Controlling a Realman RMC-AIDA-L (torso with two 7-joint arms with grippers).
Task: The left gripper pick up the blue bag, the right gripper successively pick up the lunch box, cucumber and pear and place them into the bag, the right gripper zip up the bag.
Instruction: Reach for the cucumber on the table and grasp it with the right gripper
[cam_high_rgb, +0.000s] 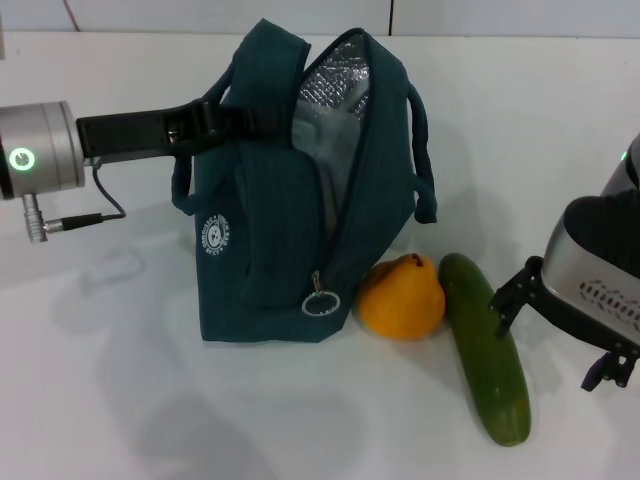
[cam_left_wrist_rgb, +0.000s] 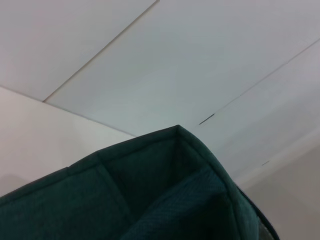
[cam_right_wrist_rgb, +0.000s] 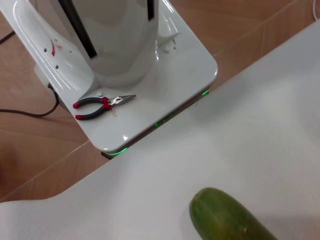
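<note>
The blue bag (cam_high_rgb: 270, 240) stands upright mid-table, its top open and the silver lining showing. My left gripper (cam_high_rgb: 215, 120) reaches in from the left and is shut on the bag's upper rim by a handle. The left wrist view shows the bag's fabric (cam_left_wrist_rgb: 150, 200) below a white background. The pear (cam_high_rgb: 400, 298) lies at the bag's right foot, and the cucumber (cam_high_rgb: 485, 345) lies just right of the pear. My right gripper (cam_high_rgb: 548, 350) hovers low just right of the cucumber, open and empty. The cucumber's end also shows in the right wrist view (cam_right_wrist_rgb: 230, 220). The lunch box is in the bag, showing through its opening.
The white table (cam_high_rgb: 120, 400) runs under everything. The right wrist view shows the table's near edge, my white base (cam_right_wrist_rgb: 150, 90) on the floor below it, and red-handled pliers (cam_right_wrist_rgb: 97, 105) lying on that base.
</note>
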